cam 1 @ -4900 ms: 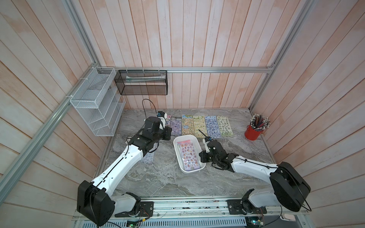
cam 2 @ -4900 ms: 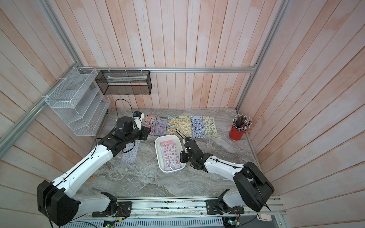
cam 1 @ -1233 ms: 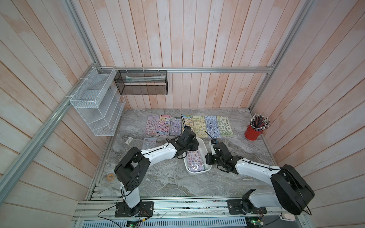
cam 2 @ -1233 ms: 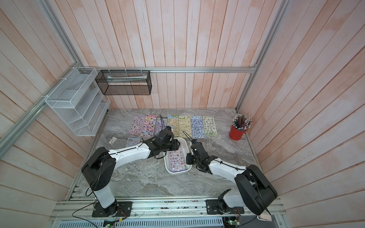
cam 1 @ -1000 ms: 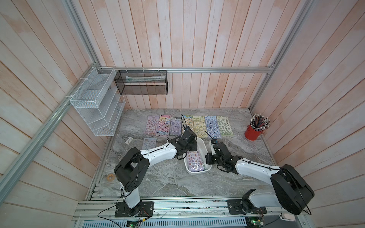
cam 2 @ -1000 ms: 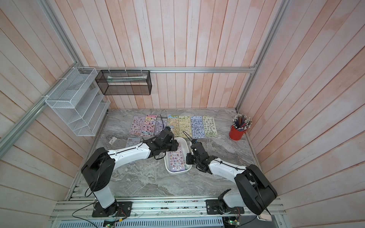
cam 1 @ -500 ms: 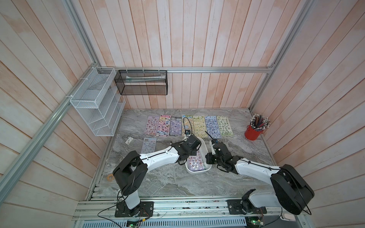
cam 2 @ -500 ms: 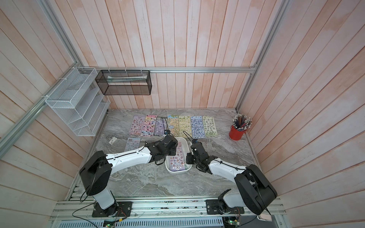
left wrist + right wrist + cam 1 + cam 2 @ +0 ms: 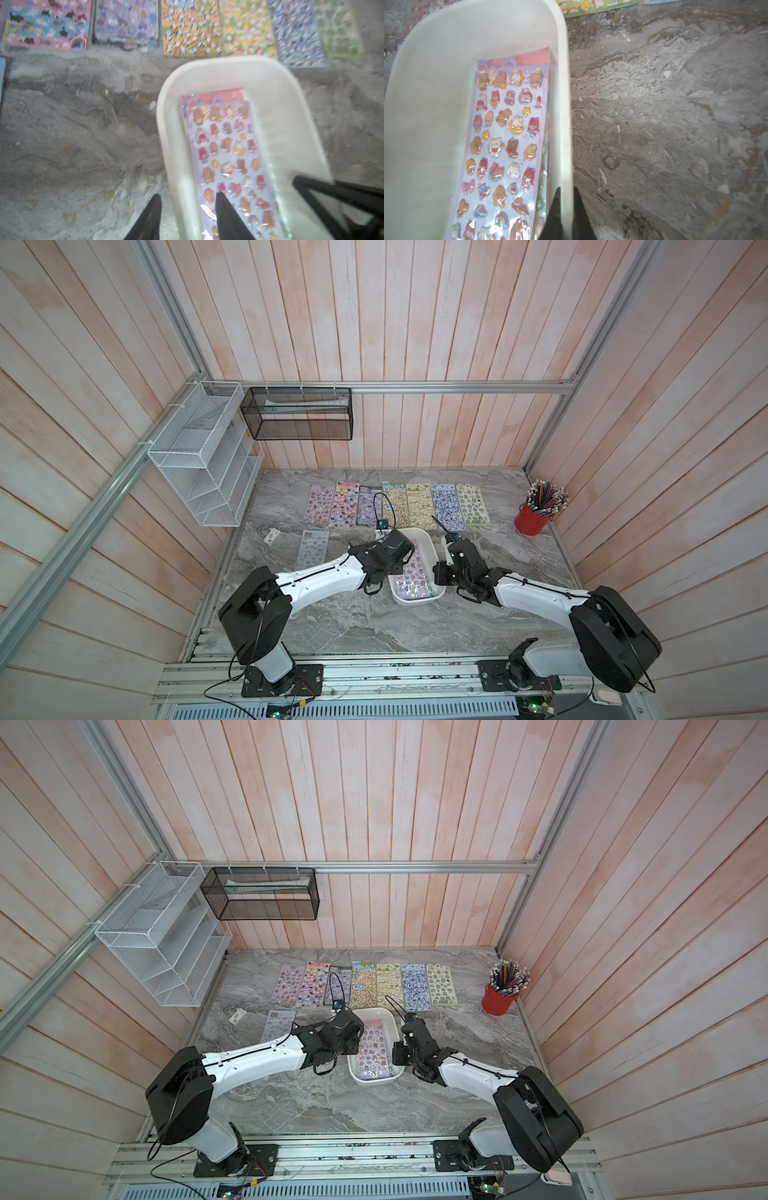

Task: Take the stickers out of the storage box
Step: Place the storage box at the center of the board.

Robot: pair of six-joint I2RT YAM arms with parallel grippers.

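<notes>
Right wrist view: your right gripper [image 9: 566, 188] is pinched shut on a long wall of the storage box [image 9: 436, 41], prob. to steady it. Stickers [image 9: 506, 135] inside: purple sheet atop a pink one, flat, hard vs. that wall. Left wrist view: left gripper [image 9: 188, 195], jaws apart, straddles the opposite wall, one finger over the stickers, likely lining up a pick. Laid-out sheets [image 9: 419, 506] sit in a row on the table [image 9: 332, 626].

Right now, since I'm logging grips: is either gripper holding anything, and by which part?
The right gripper pinches the box by its side wall. The left gripper stands open astride the opposite wall, holding nothing.
</notes>
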